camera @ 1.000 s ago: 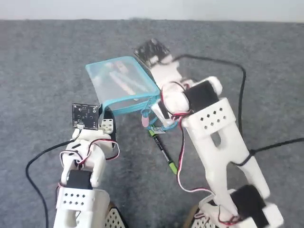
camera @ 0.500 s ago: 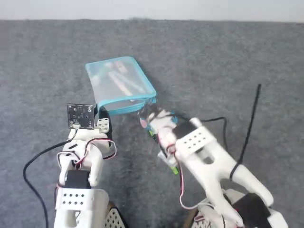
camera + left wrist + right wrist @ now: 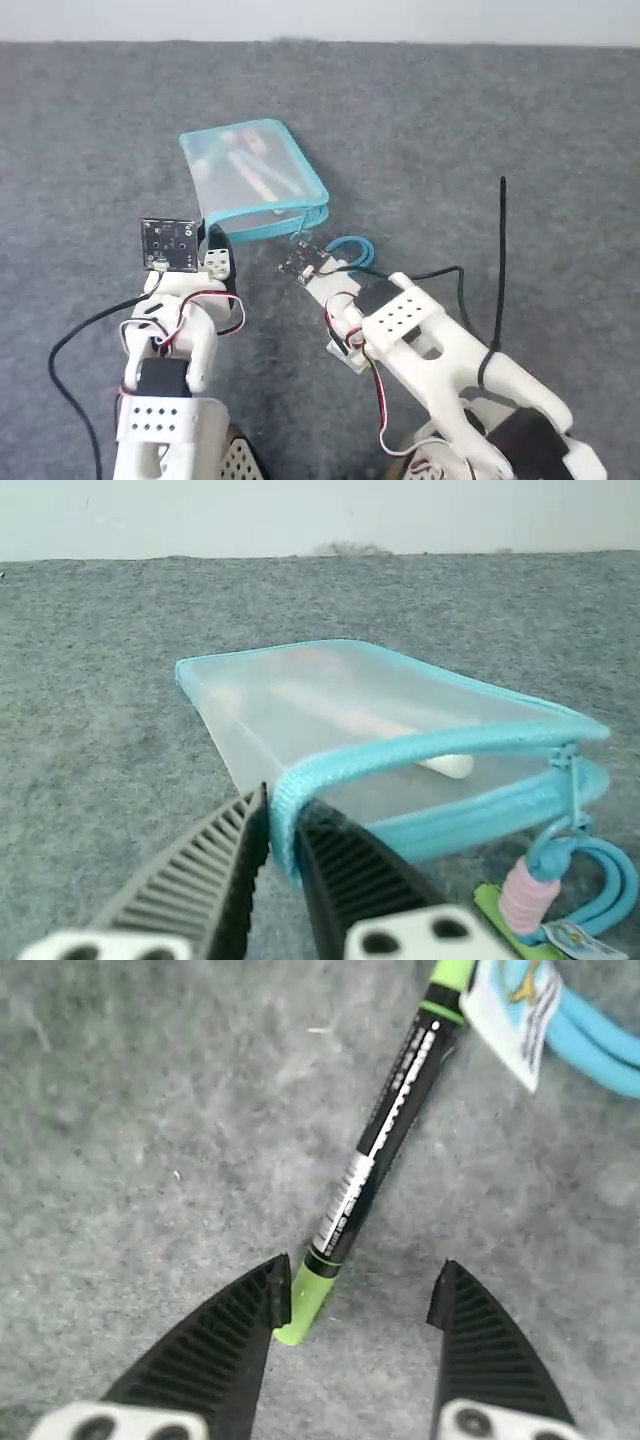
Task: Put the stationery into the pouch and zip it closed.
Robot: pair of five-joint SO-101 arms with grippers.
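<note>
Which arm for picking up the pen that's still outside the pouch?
Right. The right hand is open directly over the green-and-black pen; the left hand is shut on the pouch rim.

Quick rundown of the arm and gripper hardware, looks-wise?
The left arm and right arm are white printed shells with perforated panels, black servos, and red, white and black wires. A small black camera board sits at the left wrist. The left gripper and right gripper have dark ribbed fingers on white bases.

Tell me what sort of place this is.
Likely a robotics lab bench: a grey carpet-like mat as work surface, a white arm with exposed wiring, a bare pale wall behind.
</note>
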